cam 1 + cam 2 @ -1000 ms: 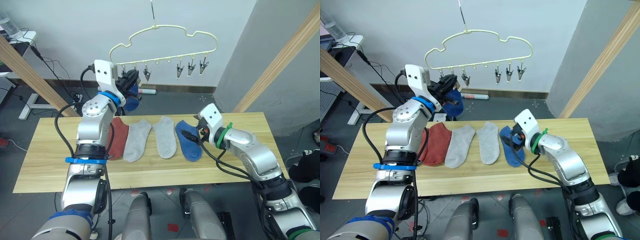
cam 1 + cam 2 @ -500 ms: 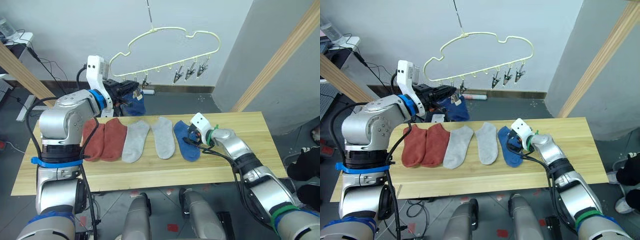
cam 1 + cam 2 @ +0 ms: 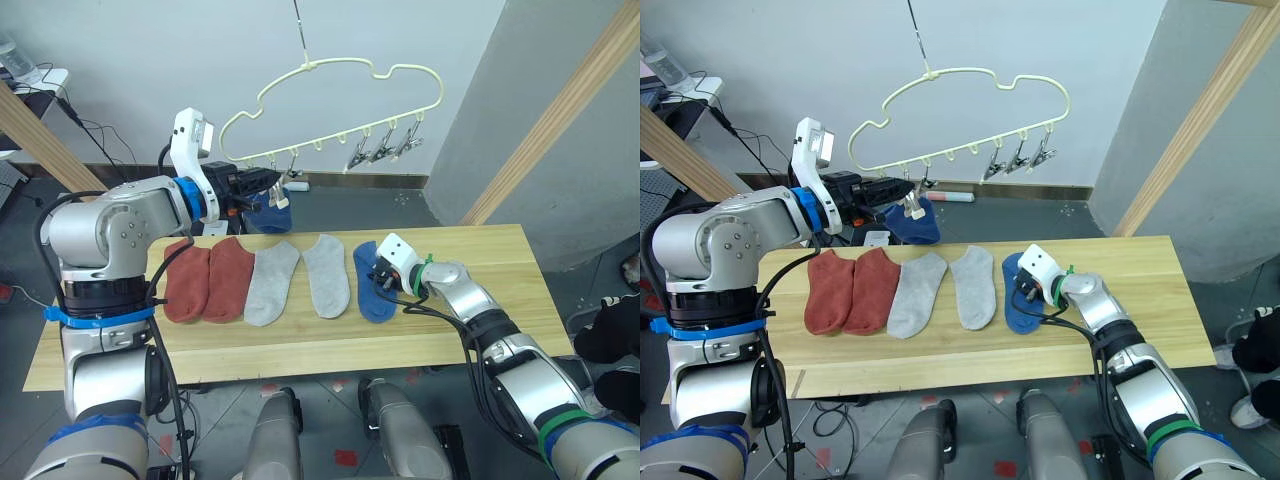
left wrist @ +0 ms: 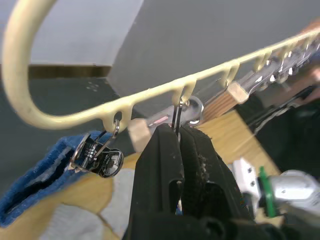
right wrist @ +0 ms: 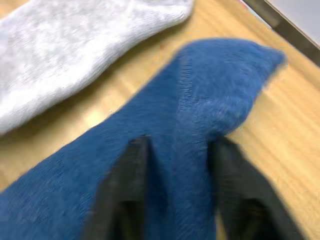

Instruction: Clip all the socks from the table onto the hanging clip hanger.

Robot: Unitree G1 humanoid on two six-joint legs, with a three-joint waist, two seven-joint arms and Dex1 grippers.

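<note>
Hanger (image 3: 340, 85) more tilted than before, left claw (image 4: 178, 131) pinching its clip, right claw (image 5: 175, 150) closing on blue sock (image 5: 200, 100).

You were working in a lab or test room, not a home. A plank table (image 3: 480, 330) stood on a bare grey floor (image 3: 350, 205) between slanted wooden poles (image 3: 560, 110). Loose cables (image 3: 95, 125) ran along a plain white wall (image 3: 130, 60), beside a white desk (image 3: 45, 75) at the edge.

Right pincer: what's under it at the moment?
The right pincer is closing, its fingers straddling the blue sock lying on the table. The tabletop directly beneath the sock is covered.
</note>
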